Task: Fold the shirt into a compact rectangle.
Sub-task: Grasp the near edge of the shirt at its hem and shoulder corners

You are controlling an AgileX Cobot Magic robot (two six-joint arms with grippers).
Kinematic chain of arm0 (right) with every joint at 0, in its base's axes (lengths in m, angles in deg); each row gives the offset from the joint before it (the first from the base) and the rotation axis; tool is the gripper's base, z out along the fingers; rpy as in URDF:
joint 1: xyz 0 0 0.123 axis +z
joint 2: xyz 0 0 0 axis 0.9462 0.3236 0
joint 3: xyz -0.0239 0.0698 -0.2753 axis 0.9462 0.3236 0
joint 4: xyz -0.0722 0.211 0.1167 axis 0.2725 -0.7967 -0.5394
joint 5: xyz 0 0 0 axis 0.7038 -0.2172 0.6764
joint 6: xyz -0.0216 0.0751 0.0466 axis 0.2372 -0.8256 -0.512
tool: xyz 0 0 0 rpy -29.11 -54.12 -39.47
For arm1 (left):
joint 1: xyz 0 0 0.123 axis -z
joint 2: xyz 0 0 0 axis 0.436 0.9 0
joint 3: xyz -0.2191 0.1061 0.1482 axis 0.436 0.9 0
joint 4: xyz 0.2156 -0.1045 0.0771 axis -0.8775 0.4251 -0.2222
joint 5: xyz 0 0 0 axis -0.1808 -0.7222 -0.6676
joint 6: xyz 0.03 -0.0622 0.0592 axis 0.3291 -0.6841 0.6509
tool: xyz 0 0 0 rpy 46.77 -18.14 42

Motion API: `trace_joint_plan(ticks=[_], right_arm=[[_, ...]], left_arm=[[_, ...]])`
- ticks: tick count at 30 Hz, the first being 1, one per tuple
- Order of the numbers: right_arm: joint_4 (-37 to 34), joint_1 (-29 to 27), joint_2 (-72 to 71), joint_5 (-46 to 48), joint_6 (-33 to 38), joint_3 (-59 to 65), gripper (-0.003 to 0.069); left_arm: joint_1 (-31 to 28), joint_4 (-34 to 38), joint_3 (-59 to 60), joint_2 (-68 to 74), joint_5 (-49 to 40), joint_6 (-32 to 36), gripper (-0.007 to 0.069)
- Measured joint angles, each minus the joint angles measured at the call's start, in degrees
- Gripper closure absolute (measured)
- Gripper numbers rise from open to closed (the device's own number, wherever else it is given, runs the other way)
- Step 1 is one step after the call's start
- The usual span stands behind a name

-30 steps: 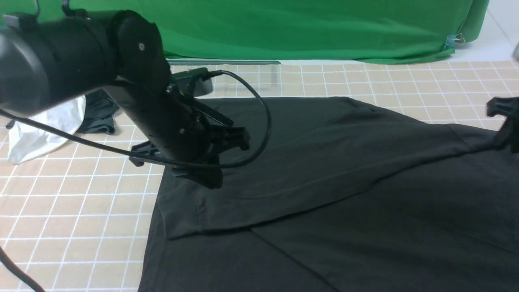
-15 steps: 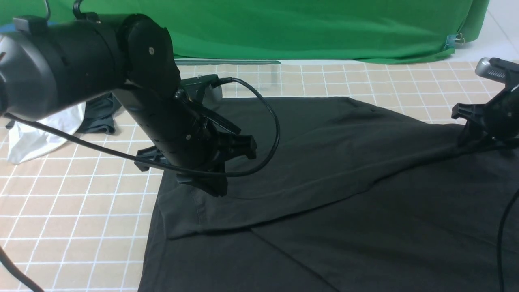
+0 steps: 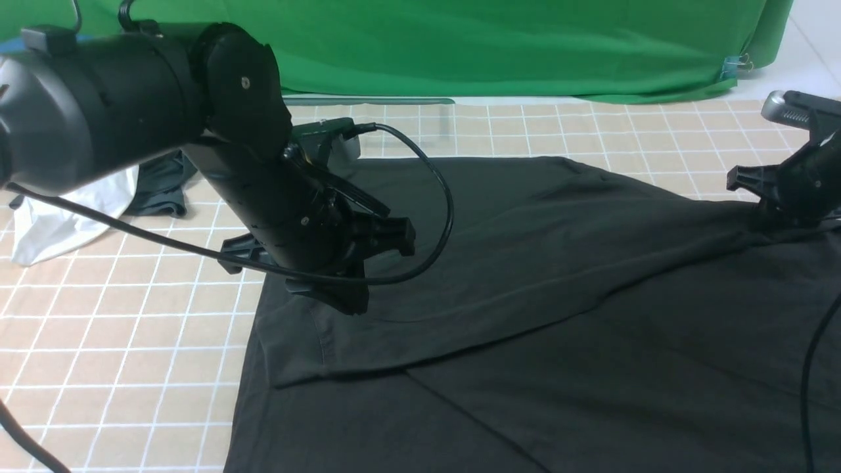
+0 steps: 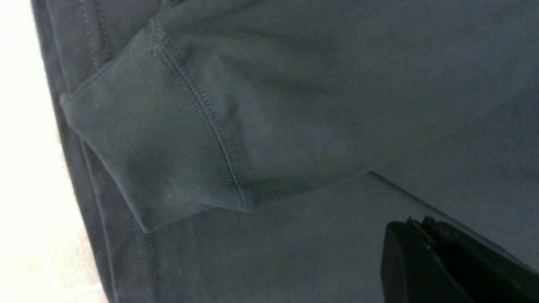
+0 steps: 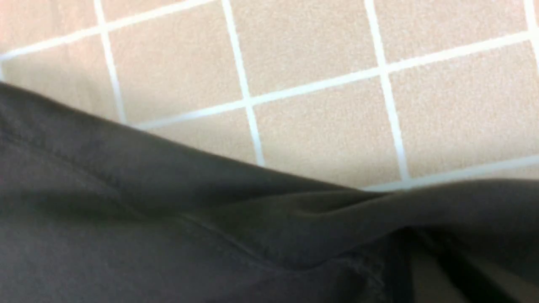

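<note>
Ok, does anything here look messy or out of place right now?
Two spare garments lie crumpled at the far left: a white garment and a dark grey garment beside it. The shirt has its folded-over flap on a slant, not square to the checked surface.

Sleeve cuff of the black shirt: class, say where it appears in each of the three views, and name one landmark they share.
Front view: sleeve cuff left of centre, folded onto the shirt.
Left wrist view: sleeve cuff centre-left, ribbed band plain.
Right wrist view: not in it; only a shirt edge over the checked table cover.
Shared landmark: the shirt's black fabric.
</note>
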Motion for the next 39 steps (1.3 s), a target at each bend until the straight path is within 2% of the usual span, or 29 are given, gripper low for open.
trace_joint_plan(ticks=[7,12,15,16,17,19,21,28,36,39], right_arm=[[0.5,0.0,-0.9,0.2,1.4,-1.3,0.0619],[-0.4,0.2,-1.5,4.8,1.8,-5.3,0.0603],[-2.0,1.6,-1.5,6.3,5.1,-8.0,0.0515],[-3.2,3.2,-1.5,5.8,8.3,-9.4,0.0426],[-3.2,3.7,-1.5,5.5,8.6,-9.5,0.0415],[-4.1,6.7,-1.4,3.2,11.9,-10.7,0.0312],[-4.4,9.5,-0.7,1.8,14.3,-11.9,0.027],[-4.5,14.9,6.6,0.6,18.1,-17.2,0.0245],[-0.8,15.1,11.4,0.9,18.1,-17.7,0.0246],[-0.5,15.1,11.7,0.8,18.2,-17.9,0.0284]], left_arm=[[0.0,-0.1,0.0,0.0,0.1,0.4,0.0612],[0.0,-0.1,0.0,0.0,0.1,0.5,0.0612],[0.0,-0.1,0.0,0.0,1.0,0.5,0.0612],[0.0,-0.1,0.0,0.0,1.6,0.5,0.0612],[0.0,-0.1,0.0,0.0,1.7,0.5,0.0612],[0.0,-0.1,0.0,0.0,2.0,0.5,0.0612],[0.0,-0.1,0.0,0.0,2.0,0.5,0.0612],[0.0,-0.1,0.0,0.0,2.0,0.5,0.0612],[0.0,-0.1,0.0,0.0,2.0,0.6,0.0612],[0.0,-0.1,0.0,0.0,2.2,0.6,0.0612]])
